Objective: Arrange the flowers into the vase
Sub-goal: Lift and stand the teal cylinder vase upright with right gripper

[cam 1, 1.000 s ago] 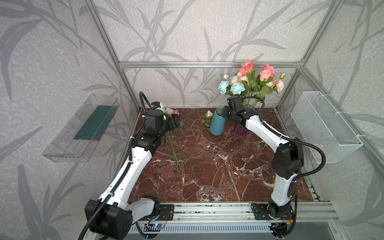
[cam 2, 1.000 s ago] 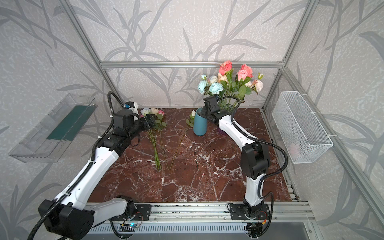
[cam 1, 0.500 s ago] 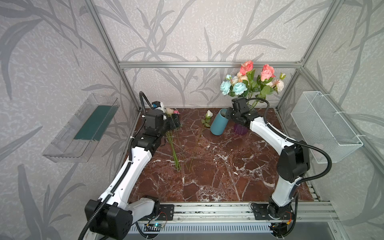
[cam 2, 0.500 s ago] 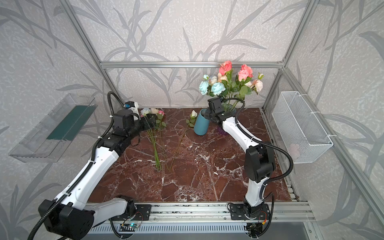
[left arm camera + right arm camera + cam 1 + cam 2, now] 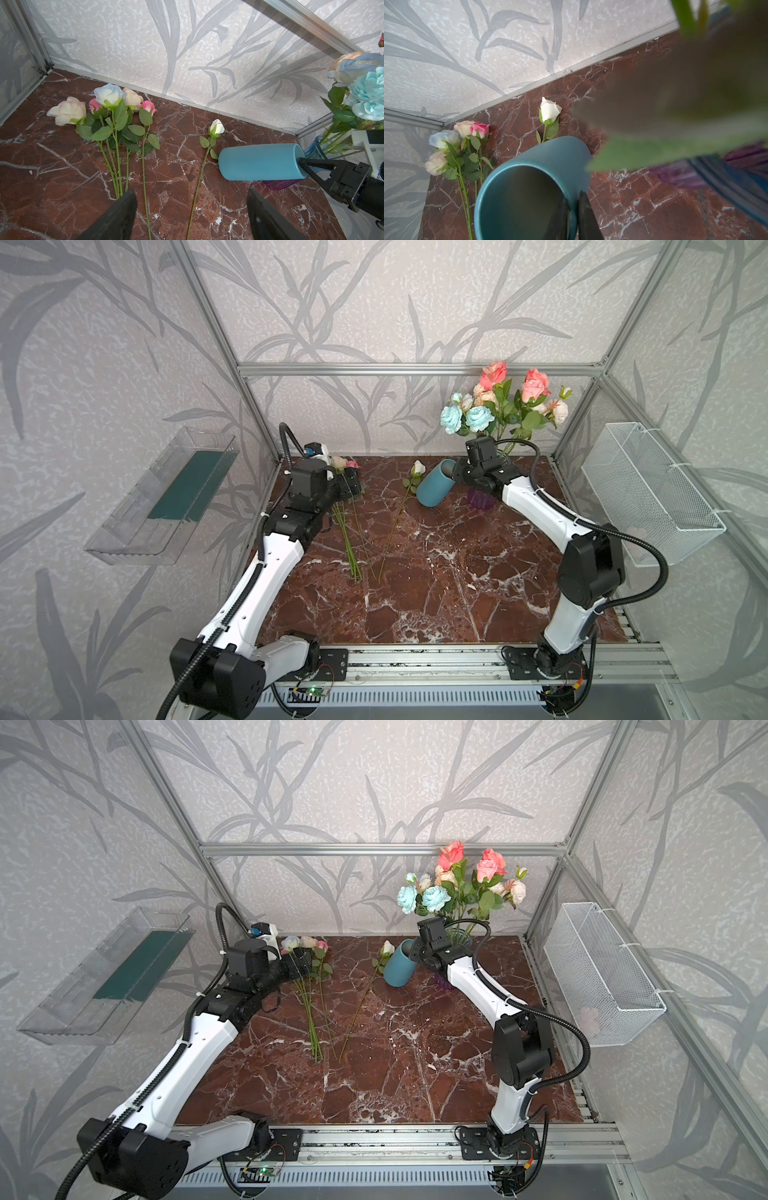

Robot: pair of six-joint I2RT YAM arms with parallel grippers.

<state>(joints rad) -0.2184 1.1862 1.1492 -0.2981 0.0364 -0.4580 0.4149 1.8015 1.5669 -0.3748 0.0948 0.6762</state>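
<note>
Flowers point(image 5: 116, 116), six, lie loose; right end effector point(image 5: 573, 199) pinches rim of teal vase point(image 5: 259, 162), left end effector point(image 5: 191, 193) spread.

1. I can read no text, label, brand, number or sign in any view.
2. The small circuit board point(image 5: 309, 691) under the front rail point(image 5: 415, 662) is too small for me to make out any print on it.

Matt teal vase point(image 5: 259, 162), glossy veined marble tabletop point(image 5: 436, 593), white wire-mesh basket point(image 5: 648, 489), clear plastic tray point(image 5: 124, 539).
</note>
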